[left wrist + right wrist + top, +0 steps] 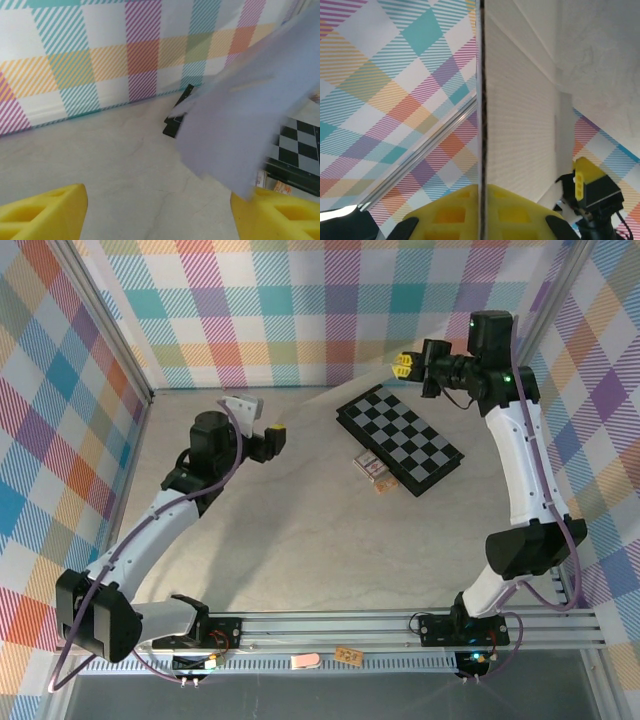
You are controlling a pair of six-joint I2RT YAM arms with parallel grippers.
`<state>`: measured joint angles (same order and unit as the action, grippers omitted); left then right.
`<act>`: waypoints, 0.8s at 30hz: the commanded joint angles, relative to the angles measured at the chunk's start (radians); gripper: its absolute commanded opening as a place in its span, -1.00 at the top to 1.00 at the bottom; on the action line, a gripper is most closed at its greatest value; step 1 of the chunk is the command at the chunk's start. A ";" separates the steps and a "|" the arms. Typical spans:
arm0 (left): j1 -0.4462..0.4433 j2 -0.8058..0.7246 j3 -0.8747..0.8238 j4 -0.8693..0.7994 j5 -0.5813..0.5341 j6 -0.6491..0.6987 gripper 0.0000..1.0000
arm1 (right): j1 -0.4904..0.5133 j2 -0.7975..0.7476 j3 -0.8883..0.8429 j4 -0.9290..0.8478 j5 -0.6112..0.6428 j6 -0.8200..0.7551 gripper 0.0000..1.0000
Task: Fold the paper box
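Yellow fingers (455, 210) of the right gripper (481, 205) are clamped on the paper box (520, 125), held edge-on above the table (300, 540) at 1 o'clock. Left gripper (157, 215) stands wide, nothing between its jaws. The box hangs blurred at its 2 o'clock, before the checkerboard (300, 145).

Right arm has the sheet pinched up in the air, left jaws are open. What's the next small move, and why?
Probably move the left gripper to the paper box sheet's free end and close on it. It hangs in mid-air, clamped at one edge only, and the open left gripper has no hold, so no crease can be pressed yet.
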<state>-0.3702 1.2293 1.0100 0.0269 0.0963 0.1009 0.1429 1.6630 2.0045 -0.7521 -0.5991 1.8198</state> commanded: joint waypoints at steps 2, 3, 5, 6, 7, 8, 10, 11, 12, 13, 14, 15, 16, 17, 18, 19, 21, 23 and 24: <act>0.010 -0.002 -0.024 0.211 0.033 0.074 -0.55 | -0.027 -0.022 0.015 -0.043 -0.086 -0.033 1.00; 0.011 0.009 -0.015 0.211 0.058 0.075 -0.55 | -0.030 -0.022 0.016 -0.044 -0.094 -0.033 1.00; 0.010 0.037 0.006 0.210 0.128 0.071 -0.55 | -0.034 -0.023 0.016 -0.048 -0.105 -0.034 1.00; 0.010 0.051 0.017 0.206 0.163 0.069 -0.53 | -0.035 -0.021 0.016 -0.048 -0.109 -0.035 1.00; 0.007 0.062 0.024 0.210 0.187 0.075 -0.50 | -0.037 -0.019 0.016 -0.047 -0.112 -0.035 1.00; 0.005 0.067 0.022 0.229 0.186 0.077 -0.50 | -0.038 -0.017 0.017 -0.047 -0.115 -0.034 1.00; 0.005 0.081 0.029 0.252 0.186 0.078 -0.50 | -0.037 -0.011 0.020 -0.043 -0.126 -0.033 1.00; 0.005 0.090 0.046 0.240 0.182 0.080 -0.49 | -0.037 -0.010 0.022 -0.043 -0.130 -0.033 1.00; 0.005 0.102 0.064 0.233 0.187 0.081 -0.49 | -0.037 -0.008 0.022 -0.043 -0.134 -0.030 1.00; 0.005 0.115 0.082 0.234 0.195 0.081 -0.49 | -0.037 -0.008 0.022 -0.043 -0.135 -0.030 1.00; 0.005 0.126 0.098 0.233 0.203 0.075 -0.48 | -0.037 -0.008 0.021 -0.043 -0.135 -0.030 1.00; 0.004 0.139 0.116 0.227 0.211 0.070 -0.46 | -0.037 -0.007 0.021 -0.043 -0.134 -0.030 1.00; 0.002 0.148 0.133 0.222 0.217 0.067 -0.42 | -0.037 -0.006 0.021 -0.043 -0.135 -0.032 1.00; 0.001 0.154 0.143 0.218 0.224 0.065 -0.38 | -0.037 -0.005 0.021 -0.043 -0.135 -0.033 1.00; -0.002 0.159 0.153 0.216 0.238 0.061 -0.30 | -0.037 -0.005 0.020 -0.043 -0.133 -0.033 1.00; -0.005 0.162 0.164 0.206 0.253 0.057 -0.20 | -0.037 -0.004 0.018 -0.043 -0.134 -0.031 1.00; -0.010 0.169 0.190 0.171 0.285 0.047 0.02 | -0.037 -0.004 0.013 -0.036 -0.131 -0.028 1.00; -0.015 0.175 0.208 0.132 0.318 0.038 0.35 | -0.039 0.000 0.010 -0.025 -0.129 -0.021 1.00; -0.016 0.175 0.211 0.117 0.330 0.031 0.52 | -0.041 0.001 0.010 -0.018 -0.127 -0.017 1.00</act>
<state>-0.3775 1.3945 1.1851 0.1833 0.3485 0.1459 0.1104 1.6634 2.0045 -0.7876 -0.7010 1.7981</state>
